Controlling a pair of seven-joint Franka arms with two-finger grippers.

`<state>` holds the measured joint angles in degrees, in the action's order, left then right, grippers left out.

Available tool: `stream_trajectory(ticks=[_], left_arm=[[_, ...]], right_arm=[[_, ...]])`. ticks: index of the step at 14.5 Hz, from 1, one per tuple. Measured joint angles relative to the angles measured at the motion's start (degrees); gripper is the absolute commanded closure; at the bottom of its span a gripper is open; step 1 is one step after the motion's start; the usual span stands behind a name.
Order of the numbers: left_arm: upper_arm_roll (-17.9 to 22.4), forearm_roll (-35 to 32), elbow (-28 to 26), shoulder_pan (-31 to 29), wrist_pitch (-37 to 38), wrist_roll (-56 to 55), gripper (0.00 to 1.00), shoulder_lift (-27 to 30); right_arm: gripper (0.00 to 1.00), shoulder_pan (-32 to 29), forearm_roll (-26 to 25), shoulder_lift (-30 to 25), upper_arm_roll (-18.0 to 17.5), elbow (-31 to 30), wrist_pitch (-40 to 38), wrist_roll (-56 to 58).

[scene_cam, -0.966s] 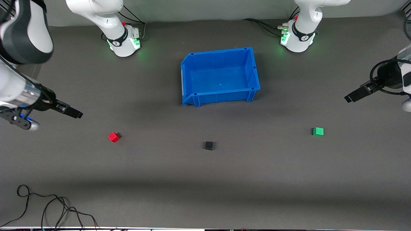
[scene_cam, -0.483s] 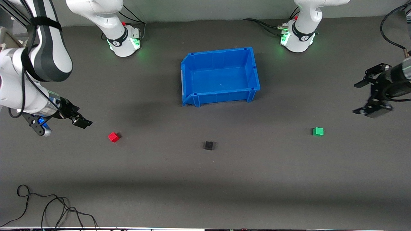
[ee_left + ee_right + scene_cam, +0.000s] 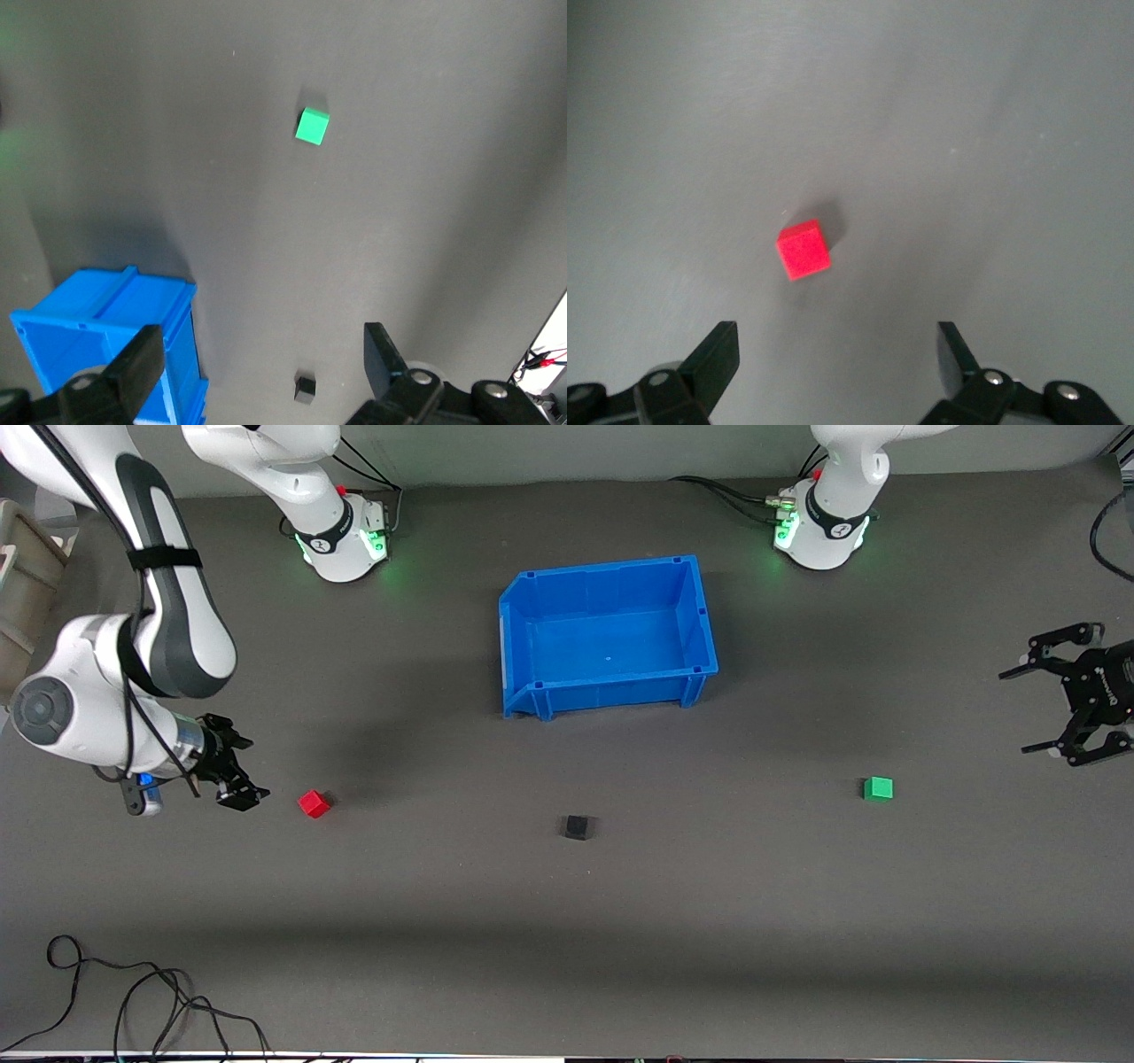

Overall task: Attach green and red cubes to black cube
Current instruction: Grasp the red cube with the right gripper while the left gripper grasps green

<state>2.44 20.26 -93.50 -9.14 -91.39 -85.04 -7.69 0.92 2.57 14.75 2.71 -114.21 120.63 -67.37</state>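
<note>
The red cube (image 3: 314,803), black cube (image 3: 577,827) and green cube (image 3: 878,788) lie apart on the grey mat, the black one between the other two. My right gripper (image 3: 243,770) is open and empty, above the mat near the red cube, toward the right arm's end of the table. The right wrist view shows the red cube (image 3: 803,251) ahead of the open gripper (image 3: 837,354). My left gripper (image 3: 1029,710) is open and empty, above the mat near the green cube. The left wrist view shows the green cube (image 3: 312,125), the black cube (image 3: 305,389) and my open gripper (image 3: 261,359).
An empty blue bin (image 3: 700,615) stands between the two arm bases, farther from the front camera than the cubes; it also shows in the left wrist view (image 3: 106,323). Loose black cables (image 3: 133,1001) lie at the near edge toward the right arm's end.
The right gripper has come down and closer to the red cube. The left gripper has turned and its open fingers now show. The cubes have not moved.
</note>
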Motion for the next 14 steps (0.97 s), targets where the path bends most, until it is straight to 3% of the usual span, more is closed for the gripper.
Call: stream_trajectory(ticks=[3, 9, 14], left_arm=[[0.0, 2.9, -5.8, -1.0, -5.1, 6.2, 0.00, -0.8], [0.0, 10.5, -19.2, -4.0, -16.6, 28.2, 0.00, -2.7], [0.0, 15.4, -20.8, -6.2, -21.9, 41.7, 0.00, -10.7]], right_arm=[[0.07, 0.1, 0.0, 3.7, 0.1, -0.9, 2.1, -6.1], [0.02, 0.8, 0.0, 9.4, 0.1, -1.0, 8.7, -6.8], [0.05, 1.2, 0.0, 11.2, 0.1, -1.0, 10.5, -6.8]])
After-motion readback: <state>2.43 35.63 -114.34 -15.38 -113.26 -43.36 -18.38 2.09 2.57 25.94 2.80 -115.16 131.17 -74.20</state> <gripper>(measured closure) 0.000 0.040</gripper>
